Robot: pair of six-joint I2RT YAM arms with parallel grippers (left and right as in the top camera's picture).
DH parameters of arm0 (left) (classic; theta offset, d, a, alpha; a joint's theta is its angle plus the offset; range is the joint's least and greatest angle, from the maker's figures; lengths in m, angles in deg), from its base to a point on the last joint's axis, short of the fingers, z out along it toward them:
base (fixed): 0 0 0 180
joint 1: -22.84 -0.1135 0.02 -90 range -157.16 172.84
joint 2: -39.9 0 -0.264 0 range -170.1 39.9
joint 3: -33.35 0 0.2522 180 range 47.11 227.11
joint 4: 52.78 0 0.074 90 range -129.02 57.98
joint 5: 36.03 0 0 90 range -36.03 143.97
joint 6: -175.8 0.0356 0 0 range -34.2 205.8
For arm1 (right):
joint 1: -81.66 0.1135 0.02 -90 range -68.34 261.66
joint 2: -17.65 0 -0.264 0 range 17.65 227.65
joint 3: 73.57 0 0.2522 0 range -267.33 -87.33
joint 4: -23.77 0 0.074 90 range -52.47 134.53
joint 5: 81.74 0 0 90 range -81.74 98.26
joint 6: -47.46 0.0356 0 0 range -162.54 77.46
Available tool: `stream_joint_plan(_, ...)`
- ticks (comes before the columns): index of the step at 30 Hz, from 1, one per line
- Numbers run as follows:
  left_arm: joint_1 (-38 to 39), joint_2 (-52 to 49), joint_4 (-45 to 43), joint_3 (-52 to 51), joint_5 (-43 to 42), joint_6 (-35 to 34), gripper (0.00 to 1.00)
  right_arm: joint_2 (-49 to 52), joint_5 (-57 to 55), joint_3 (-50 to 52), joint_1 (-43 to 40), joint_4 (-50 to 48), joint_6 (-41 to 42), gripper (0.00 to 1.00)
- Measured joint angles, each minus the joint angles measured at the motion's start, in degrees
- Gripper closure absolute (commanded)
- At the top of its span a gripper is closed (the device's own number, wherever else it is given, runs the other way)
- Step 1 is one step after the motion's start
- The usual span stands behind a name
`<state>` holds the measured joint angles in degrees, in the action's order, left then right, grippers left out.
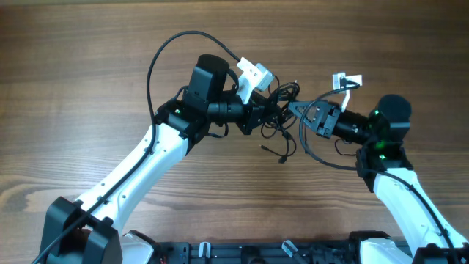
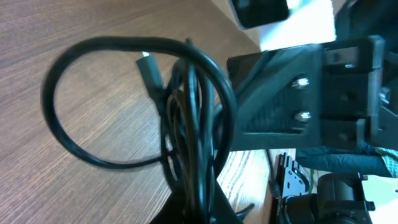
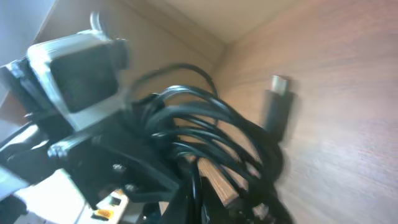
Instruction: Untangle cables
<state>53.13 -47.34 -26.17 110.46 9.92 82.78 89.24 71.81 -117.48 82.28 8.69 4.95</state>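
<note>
1. Brown wood-grain table [image 1: 73, 110]: the whole job sits at its middle, between the two arms. Nothing else on it.
2. White-and-black left arm [image 1: 139, 161] reaches in from the lower left. White-and-black right arm [image 1: 399, 191] comes in from the lower right. The wrists face each other, close together.
3. Left gripper [image 1: 265, 111]: jaws fully closed. In the left wrist view, strands run down into them, so I judge it's pinching part of the bundle. Right gripper [image 1: 294, 110]: same, fully closed, w/ strands running into its jaws in the right wrist view. Both are nipped on cord, just beside each other.
4. Knotted bundle of thin black cables [image 1: 278, 103]: it hangs between the two grippers, touching both, over the table's middle. Up close it's several strands wound over each other in a tight clump [image 2: 193, 124] [image 3: 211, 143]. Can't tell how many cords there are.
5. One wide round loop [image 2: 53, 118] swings out of the clump and back into it, so it's loosened but not freed.
6. Small plug ends: one sticks out beside the clump [image 2: 148, 71] [image 3: 277, 106]. Another dangles on a short tail below the bundle, near the table [image 1: 283, 157].
7. Progress, as I judge it: early. No cord lies apart on the table yet. The knot is still whole, and only a loop and a couple of tails are out. Left to do: pull each strand clear and lay them out separately.
</note>
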Motion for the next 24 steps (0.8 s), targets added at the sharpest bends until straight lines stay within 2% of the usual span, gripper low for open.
stream_joint_plan(6,1.49,0.00,-0.07,0.00,-0.26,0.02,0.96,0.02,-3.30,0.02,3.34,2.75,-1.73,0.96)
stream_joint_plan(8,2.49,0.00,-0.26,0.00,-0.17,0.00,0.96,0.02,-5.86,0.02,4.46,2.82,-2.25,0.93)
stream_joint_plan(13,3.74,0.00,-0.79,0.00,0.07,0.02,0.96,0.02,-10.99,0.07,5.44,3.04,-3.06,0.62)
stream_joint_plan(15,3.43,0.00,-0.87,0.02,-0.04,0.00,0.96,0.02,-11.96,0.26,5.16,3.08,-3.58,0.40)
stream_joint_plan(17,3.19,0.02,-0.85,0.04,-0.92,0.02,0.96,0.02,-12.83,0.48,4.52,3.19,-4.13,0.23)
stream_joint_plan(19,2.86,0.07,-0.72,0.09,-2.29,0.22,0.96,0.04,-11.87,0.70,3.23,3.15,-4.20,0.14)
stream_joint_plan(24,-0.48,-0.02,0.87,0.09,-4.04,0.42,0.96,-0.02,-0.63,0.68,-2.64,1.01,-3.80,0.04)
